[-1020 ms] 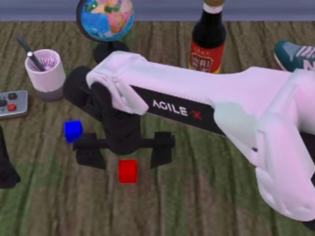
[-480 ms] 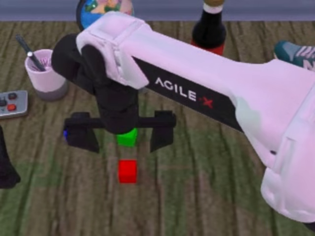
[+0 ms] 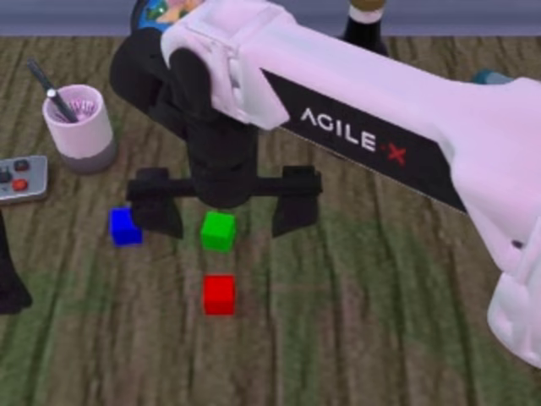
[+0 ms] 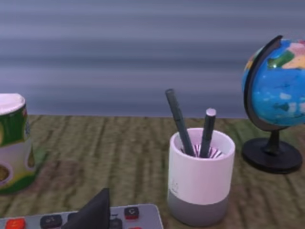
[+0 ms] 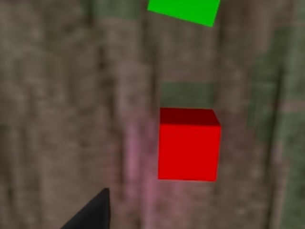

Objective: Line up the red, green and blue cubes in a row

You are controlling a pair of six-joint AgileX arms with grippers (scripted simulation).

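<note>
My right arm reaches in from the right side of the table and across to the middle. The right gripper (image 3: pixel 226 211) hangs over the table with its two black fingers (image 3: pixel 158 210) spread wide apart. It holds nothing. The green cube (image 3: pixel 218 230) sits on the table between the two fingers and does not touch either one.

The blue cube (image 3: pixel 125 227) sits just to the left of the left finger, closer to the left edge of the table. It lies about level with the green cube. The red cube (image 3: pixel 219 294) sits below the green cube, nearer the front edge of the table, with a small gap between them. In the right wrist view the red cube (image 5: pixel 189 144) is in the middle and the green cube (image 5: pixel 185 10) is cut off at the edge.

My left gripper (image 3: pixel 10 279) is parked by the left edge of the table. I cannot tell if it is open or closed.

Near the back left corner stand a pink cup (image 3: pixel 78 127) with pens in it, a grey remote (image 3: pixel 23 178) and a globe (image 4: pixel 279 102). A dark bottle (image 3: pixel 365 19) stands at the back edge, partly hidden by my right arm.
</note>
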